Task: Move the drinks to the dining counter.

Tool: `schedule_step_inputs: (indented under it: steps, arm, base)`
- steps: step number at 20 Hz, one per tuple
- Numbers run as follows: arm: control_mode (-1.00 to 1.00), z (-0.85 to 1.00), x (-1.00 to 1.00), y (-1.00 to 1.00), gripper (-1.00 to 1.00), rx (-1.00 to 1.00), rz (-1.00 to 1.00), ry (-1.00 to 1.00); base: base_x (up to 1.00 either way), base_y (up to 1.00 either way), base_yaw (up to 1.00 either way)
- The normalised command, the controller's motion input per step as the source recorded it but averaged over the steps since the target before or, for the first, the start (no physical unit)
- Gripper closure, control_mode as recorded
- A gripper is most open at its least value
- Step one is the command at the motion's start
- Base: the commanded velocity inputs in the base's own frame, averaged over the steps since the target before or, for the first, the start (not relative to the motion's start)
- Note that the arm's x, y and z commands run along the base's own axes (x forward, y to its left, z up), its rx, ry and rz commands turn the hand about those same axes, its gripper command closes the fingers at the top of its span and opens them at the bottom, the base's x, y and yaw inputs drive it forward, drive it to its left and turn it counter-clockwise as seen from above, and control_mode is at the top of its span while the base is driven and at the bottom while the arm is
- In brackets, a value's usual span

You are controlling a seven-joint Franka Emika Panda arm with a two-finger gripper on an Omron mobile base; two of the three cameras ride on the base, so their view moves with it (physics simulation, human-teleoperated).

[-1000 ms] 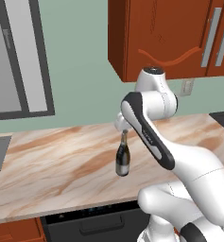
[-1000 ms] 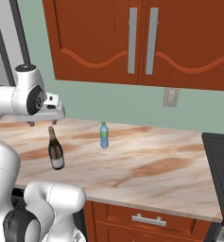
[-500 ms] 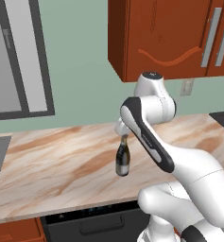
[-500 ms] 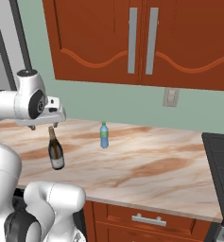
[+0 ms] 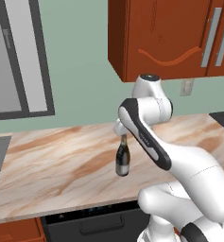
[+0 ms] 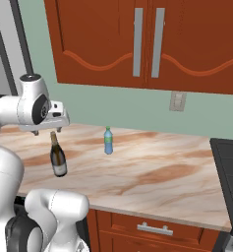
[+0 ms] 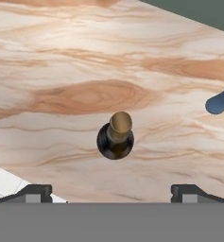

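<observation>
Marble, beige with brown veins, runs the length of the worktop [image 6: 152,172] where both drinks stand upright and well apart from each other. The wine bottle [image 6: 57,156] stands near the front edge, ahead of the gripper [image 6: 45,131], while the blue plastic bottle [image 6: 108,141] stands farther back toward the green wall. From the hand view, the wine bottle's gold-foil top [image 7: 119,124] sits centred between the two dark finger tips, which stand wide apart with nothing between them (the spread looks generous for so slim a neck). That alignment suggests why the hand is posed as it is: it points down at a slant towards the bottle so that an approach would bring the fingers to either side of the neck or shoulder. The left base view shows the gripper [image 5: 121,132] just above the bottle's top [image 5: 124,139]; whether it touches cannot be told. Neither drink has reached the dining counter yet, so the task seems to be at its start, with the first pick not yet made. A tall, narrow bottle tips easily, so a centred, level squeeze would matter. The blue bottle [image 7: 220,101] shows at the right edge of the hand view, clear of the approach.
</observation>
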Motion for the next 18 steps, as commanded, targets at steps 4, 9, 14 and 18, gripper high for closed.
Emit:
schedule_step_inputs:
  steps: [4, 9, 14, 18]
  arm:
    - [-1.0, -0.14, 0.13, 0.1, -1.0, 0.01, 0.0, 0.0]
    - [-1.0, -0.14, 0.0, 0.07, -1.0, 0.01, 0.0, -0.03]
    - [-1.0, -0.05, 0.0, 0.02, -1.0, 0.0, 0.0, -0.05]
    - [-1.0, 0.0, 0.0, 0.0, -1.0, 0.0, 0.0, -0.05]
  base:
    - [0.0, 0.0, 0.0]
    - [0.0, 0.0, 0.0]
    - [0.0, 0.0, 0.0]
    - [0.0, 0.0, 0.0]
